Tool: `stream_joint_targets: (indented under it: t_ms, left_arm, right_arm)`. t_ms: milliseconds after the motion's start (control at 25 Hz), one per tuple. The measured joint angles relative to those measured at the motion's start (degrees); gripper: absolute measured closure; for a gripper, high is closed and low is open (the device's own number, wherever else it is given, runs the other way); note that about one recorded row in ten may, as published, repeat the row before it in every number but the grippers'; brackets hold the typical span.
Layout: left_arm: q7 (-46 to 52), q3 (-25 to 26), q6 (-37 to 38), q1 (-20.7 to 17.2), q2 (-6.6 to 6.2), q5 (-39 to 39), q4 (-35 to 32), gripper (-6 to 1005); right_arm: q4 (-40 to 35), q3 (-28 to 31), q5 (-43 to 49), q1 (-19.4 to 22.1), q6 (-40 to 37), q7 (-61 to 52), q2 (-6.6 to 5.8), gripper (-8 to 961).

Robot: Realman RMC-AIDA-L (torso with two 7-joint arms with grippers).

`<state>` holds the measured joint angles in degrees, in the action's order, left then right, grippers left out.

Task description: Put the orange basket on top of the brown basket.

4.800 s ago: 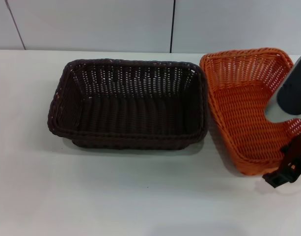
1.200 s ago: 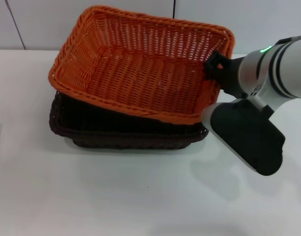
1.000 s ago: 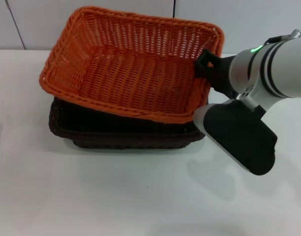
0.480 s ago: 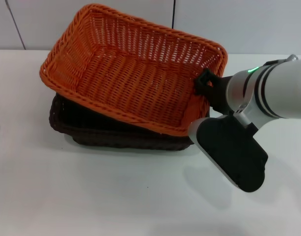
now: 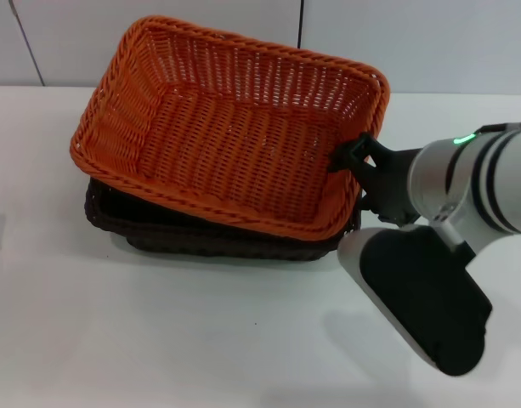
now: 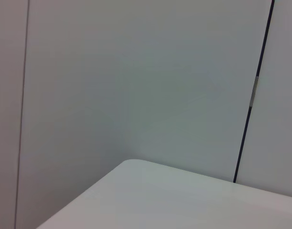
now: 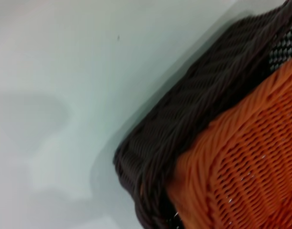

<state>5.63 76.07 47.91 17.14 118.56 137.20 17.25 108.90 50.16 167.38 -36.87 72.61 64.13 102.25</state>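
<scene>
Orange basket (image 5: 235, 136) on brown basket (image 5: 209, 238)

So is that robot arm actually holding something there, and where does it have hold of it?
It's just letting go: the right pincer is releasing the orange basket at the rim of its right-hand short side, above the brown basket. The left arm is out of sight.

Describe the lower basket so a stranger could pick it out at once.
On the white table, two woven baskets sit stacked by the wall. The brown basket is the bottom one, nearly black, under the orange basket that the right gripper is letting go of.
</scene>
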Motion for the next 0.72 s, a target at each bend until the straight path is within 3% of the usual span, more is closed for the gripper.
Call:
stream_joint_targets:
  t_ms: [320,720]
  left_arm:
    - [-0.3,-0.1,-0.1,0.1,-0.06,0.4,-0.3,186]
    - [-0.1,-0.7,-0.3,-0.4,-0.09,0.4,-0.9,186]
  right_arm:
    - [7.4,-1.1,0.0,3.5,1.3,-0.1,-0.05,397]
    - [7.6,-7.8,0.0,3.4,1.1,-1.7,0.64,396]
